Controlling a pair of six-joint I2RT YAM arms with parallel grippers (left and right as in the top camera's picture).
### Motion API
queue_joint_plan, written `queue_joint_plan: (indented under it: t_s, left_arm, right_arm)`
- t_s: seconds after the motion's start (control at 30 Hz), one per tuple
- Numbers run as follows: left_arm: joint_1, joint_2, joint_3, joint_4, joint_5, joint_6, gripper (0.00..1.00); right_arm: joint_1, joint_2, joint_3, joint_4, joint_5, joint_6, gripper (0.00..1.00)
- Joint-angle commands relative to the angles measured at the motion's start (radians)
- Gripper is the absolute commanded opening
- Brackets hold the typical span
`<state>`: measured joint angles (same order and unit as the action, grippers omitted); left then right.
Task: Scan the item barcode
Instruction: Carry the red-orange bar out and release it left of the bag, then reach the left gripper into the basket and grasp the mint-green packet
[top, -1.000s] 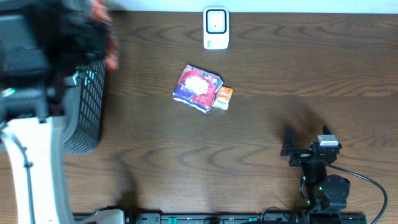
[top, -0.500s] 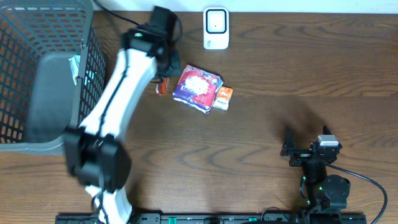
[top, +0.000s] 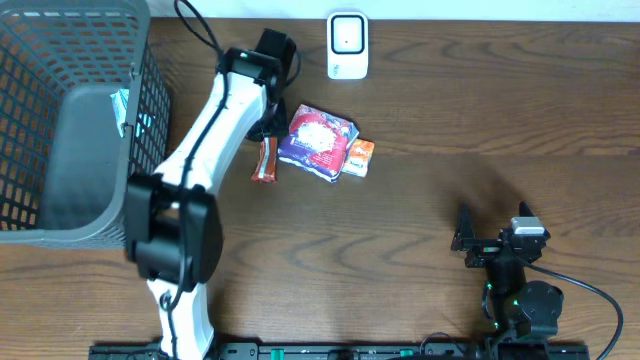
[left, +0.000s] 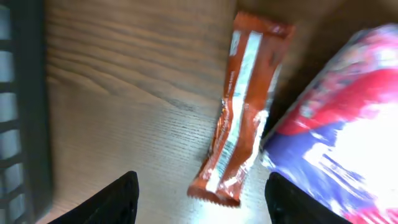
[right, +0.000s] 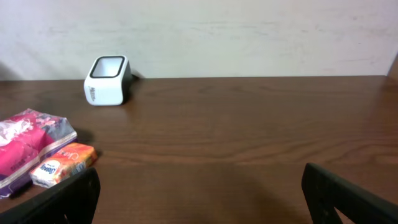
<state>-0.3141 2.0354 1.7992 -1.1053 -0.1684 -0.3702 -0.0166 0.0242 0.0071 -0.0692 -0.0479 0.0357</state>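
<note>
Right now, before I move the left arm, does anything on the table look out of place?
Only the orange snack bar: it lies loose on the table against the purple pouch, under the open left gripper and well short of the scanner. Nothing looks spilled or torn.

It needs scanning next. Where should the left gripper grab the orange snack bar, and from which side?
Likely across its narrow width, coming straight down: the orange snack bar lies flat and slim on the table. The purple bag crowds one long edge, leaving that finger little room.
</note>
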Motion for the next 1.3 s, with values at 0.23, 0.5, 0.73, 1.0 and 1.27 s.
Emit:
queue_joint_plan:
  t_s: [0.23,0.5,0.73,1.0,1.27]
  left_arm:
    - [0.212,-0.462,0.062,0.134,-0.095,0.043,0.78]
    - [0.613,-0.509,0.062,0.366,0.114,0.044,0.80]
    - [0.744,-0.312,0.062,0.392,0.292,0.044,0.87]
    - [0.755,-0.134,0.062,0.412,0.364,0.075,0.88]
    - [0.753,0.015,0.062,0.415,0.368,0.159,0.87]
  right_arm:
    - [-0.002,-0.004,-0.002,-0.003,0.005,-0.015,0.99]
    - [-0.002,-0.004,-0.002,-0.003,0.005,-0.015,0.99]
    - [-0.002,-0.004,-0.002,-0.003,0.005,-0.014,0.99]
    - [-0.002,-0.004,-0.002,-0.003,0.005,-0.015,0.99]
    - [-0.002,-0.004,-0.002,-0.003,0.005,-0.015,0.99]
